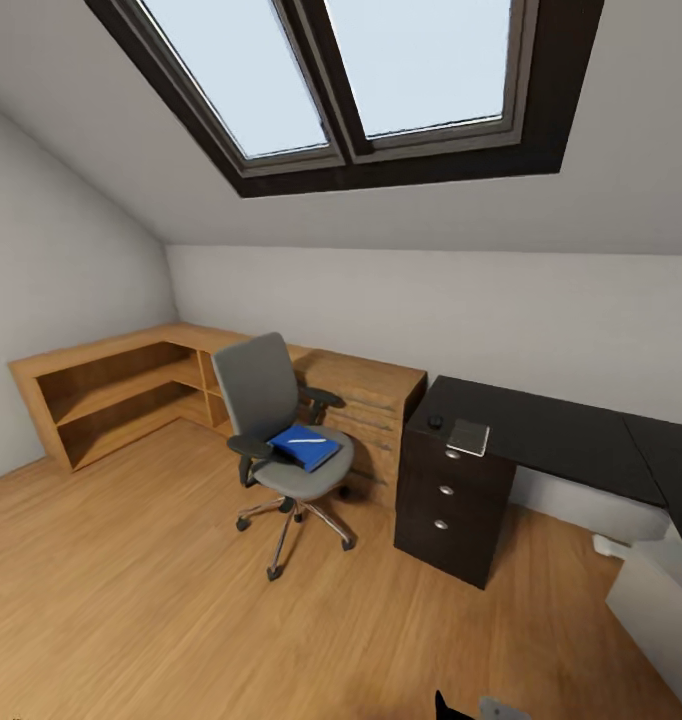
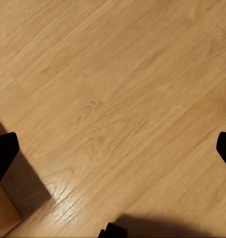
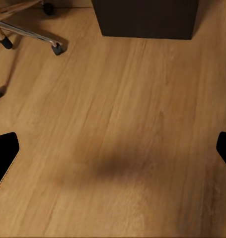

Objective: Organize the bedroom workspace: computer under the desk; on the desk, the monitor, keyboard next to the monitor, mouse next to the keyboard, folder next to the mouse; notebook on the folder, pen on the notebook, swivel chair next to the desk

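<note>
The grey swivel chair [image 1: 281,430] stands on the floor left of the black desk [image 1: 561,435]. The blue folder [image 1: 303,450] lies on its seat, with the thin white pen [image 1: 310,438] on top. At the desk's left end, above the drawers, sit the small black mouse [image 1: 435,421] and the grey notebook [image 1: 468,437]. The pale computer [image 1: 656,605] stands at the far right by the desk. The monitor and keyboard are out of view. My left gripper [image 2: 113,151] and right gripper [image 3: 113,151] hang open over bare floor; the right wrist view catches the chair's chrome base [image 3: 28,29].
A light wooden drawer cabinet [image 1: 376,405] stands between chair and desk, joined to low wooden shelves [image 1: 121,385] along the left wall. The ceiling slopes down with a skylight [image 1: 351,80]. Wide wooden floor [image 1: 161,600] lies in front of the chair.
</note>
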Available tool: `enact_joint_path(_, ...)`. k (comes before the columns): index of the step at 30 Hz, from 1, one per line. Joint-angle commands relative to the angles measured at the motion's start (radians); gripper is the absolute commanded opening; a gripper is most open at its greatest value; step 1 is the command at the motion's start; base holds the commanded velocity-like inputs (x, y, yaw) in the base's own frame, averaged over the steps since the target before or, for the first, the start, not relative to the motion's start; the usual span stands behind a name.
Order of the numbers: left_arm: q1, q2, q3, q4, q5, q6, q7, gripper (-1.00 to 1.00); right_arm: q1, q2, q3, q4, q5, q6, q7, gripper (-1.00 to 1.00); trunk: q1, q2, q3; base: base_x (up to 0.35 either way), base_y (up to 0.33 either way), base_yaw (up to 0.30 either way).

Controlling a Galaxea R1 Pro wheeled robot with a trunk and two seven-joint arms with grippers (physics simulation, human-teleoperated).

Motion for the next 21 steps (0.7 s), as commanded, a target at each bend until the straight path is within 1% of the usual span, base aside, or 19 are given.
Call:
enact_joint_path(1,-0.001,0.001,-0.009,-0.001,0.008,-0.003,0.005,1.00,-0.001,0.000,-0.007,0.001,-0.003,-0.004,0.006,1.00,0.001,-0.001,-0.001,0.330,-0.002,0.277)
enact_joint_path(6,-0.001,0.001,-0.009,-0.001,0.008,-0.003,0.005,1.00,-0.001,0.000,-0.006,0.001,-0.001,-0.003,0.006,1.00,0.001,-0.001,-0.001,0.309,-0.001,0.277)
enact_joint_path(12,-0.001,0.000,-0.009,-0.001,0.008,-0.003,0.005,1.00,-0.001,-0.002,-0.007,0.000,-0.004,-0.004,0.006,1.00,0.001,-0.001,-0.003,0.255,0.000,0.245)
enact_joint_path(15,-0.001,0.000,-0.009,-0.001,0.008,-0.003,0.005,1.00,-0.001,-0.004,-0.007,0.000,-0.005,-0.004,0.006,1.00,0.001,-0.001,-0.005,0.233,0.000,0.094)
enact_joint_path(21,-0.001,-0.001,-0.011,-0.001,0.007,-0.005,0.005,1.00,-0.001,-0.004,-0.007,-0.001,-0.005,-0.005,0.006,1.00,0.001,-0.001,-0.005,0.265,0.000,0.020)
